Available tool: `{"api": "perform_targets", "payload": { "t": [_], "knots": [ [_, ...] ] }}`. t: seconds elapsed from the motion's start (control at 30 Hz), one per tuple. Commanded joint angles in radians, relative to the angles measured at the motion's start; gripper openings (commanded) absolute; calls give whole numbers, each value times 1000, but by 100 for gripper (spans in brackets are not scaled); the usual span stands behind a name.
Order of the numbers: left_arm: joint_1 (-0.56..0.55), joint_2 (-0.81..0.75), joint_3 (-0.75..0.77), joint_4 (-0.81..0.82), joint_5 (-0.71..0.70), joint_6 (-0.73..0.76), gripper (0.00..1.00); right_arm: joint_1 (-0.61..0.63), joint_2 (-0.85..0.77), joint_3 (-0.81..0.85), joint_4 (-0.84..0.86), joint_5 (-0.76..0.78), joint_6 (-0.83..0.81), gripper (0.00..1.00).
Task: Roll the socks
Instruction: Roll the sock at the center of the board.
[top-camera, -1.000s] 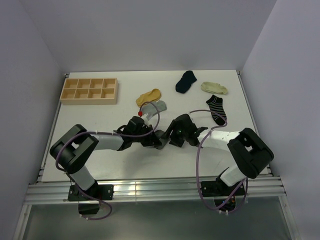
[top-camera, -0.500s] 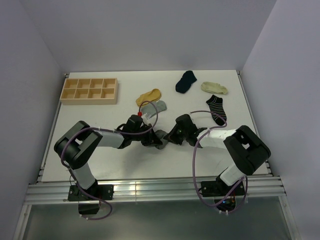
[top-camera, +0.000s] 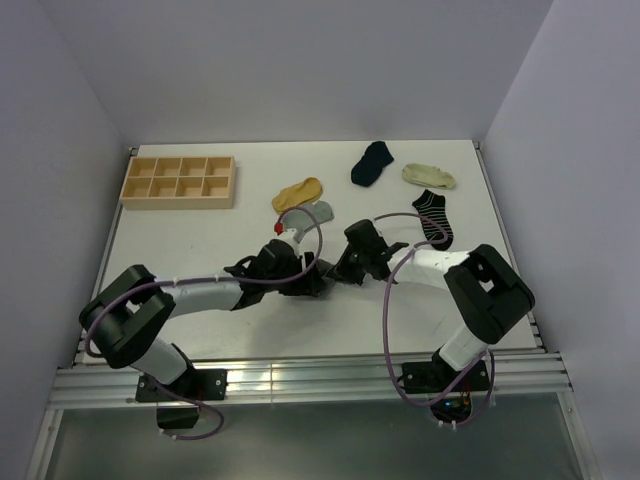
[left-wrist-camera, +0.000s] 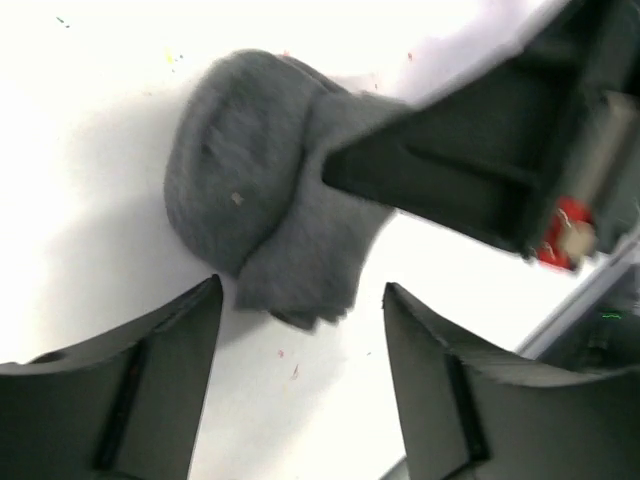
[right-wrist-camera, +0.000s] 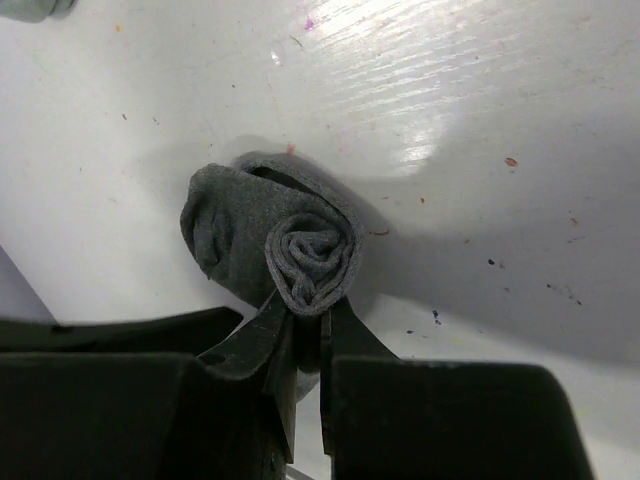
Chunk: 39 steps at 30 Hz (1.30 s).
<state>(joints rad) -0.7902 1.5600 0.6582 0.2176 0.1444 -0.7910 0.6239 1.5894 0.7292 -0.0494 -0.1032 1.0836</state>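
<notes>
A dark grey sock (right-wrist-camera: 300, 250) lies rolled into a tight spiral on the white table. My right gripper (right-wrist-camera: 305, 320) is shut on the roll's near edge, its fingers pinching the fabric. In the left wrist view the same sock (left-wrist-camera: 260, 200) sits just beyond my left gripper (left-wrist-camera: 302, 300), which is open, with bare table between its fingers. The right gripper's dark finger (left-wrist-camera: 450, 170) reaches onto the sock from the right. From above, both grippers, left (top-camera: 308, 278) and right (top-camera: 335, 268), meet mid-table and mostly hide the roll.
A mustard-yellow sock (top-camera: 298, 192) and a light grey sock (top-camera: 316, 212) lie just behind the grippers. A navy sock (top-camera: 372, 162), a cream sock (top-camera: 428, 176) and a striped sock (top-camera: 433, 217) lie at the back right. A wooden compartment tray (top-camera: 179, 180) stands back left.
My left gripper has opened and let go of the dark grey sock, and its arm has shifted a little. My right gripper has shut on the roll.
</notes>
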Motion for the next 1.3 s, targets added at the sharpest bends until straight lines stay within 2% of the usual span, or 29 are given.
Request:
{"api": "perform_targets", "payload": {
  "t": [0.0,0.1,0.33,0.47,1.07,1.13,1.23,1.27],
  "knots": [
    [-108,-92,35,-104,-318,125,71,-1,32,52,-98,5,-44,0],
    [-193,-103,78,-135,-472,179,70,3,53,65,-109,-16,-45,0],
    [-320,-32,153,-150,-681,315,64,13,83,79,-110,-44,-47,0],
    [-371,15,176,-135,-715,366,61,17,89,84,-109,-53,-47,0],
    [-426,193,218,-136,-793,400,45,19,98,82,-102,-79,-45,0],
    [-431,207,216,-139,-796,395,37,20,96,82,-96,-84,-45,0],
    [-432,218,218,-147,-792,378,18,20,98,82,-92,-93,-44,0],
    [-432,215,219,-152,-787,372,5,20,92,81,-84,-95,-45,0]
  ]
}}
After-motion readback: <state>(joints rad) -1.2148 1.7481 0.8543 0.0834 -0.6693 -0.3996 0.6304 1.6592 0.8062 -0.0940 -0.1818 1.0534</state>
